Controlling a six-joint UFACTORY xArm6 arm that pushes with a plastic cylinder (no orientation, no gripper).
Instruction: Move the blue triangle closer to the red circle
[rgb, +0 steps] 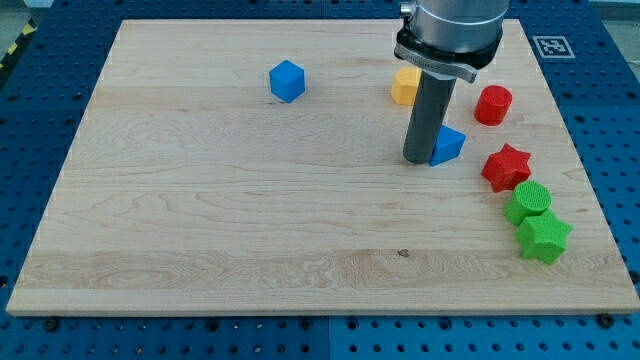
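Observation:
The blue triangle (449, 145) lies on the wooden board at the view's right. The red circle (492, 105) stands a short way up and to the right of it. My tip (418, 159) rests on the board right against the triangle's left side. The rod rises straight up from there and hides part of the yellow block behind it.
A yellow block (404, 87) sits just above my tip, partly hidden by the rod. A blue cube (287, 81) is at the upper left. A red star (506, 167), a green circle (528, 203) and a green star (544, 238) line the right edge of the board (200, 220).

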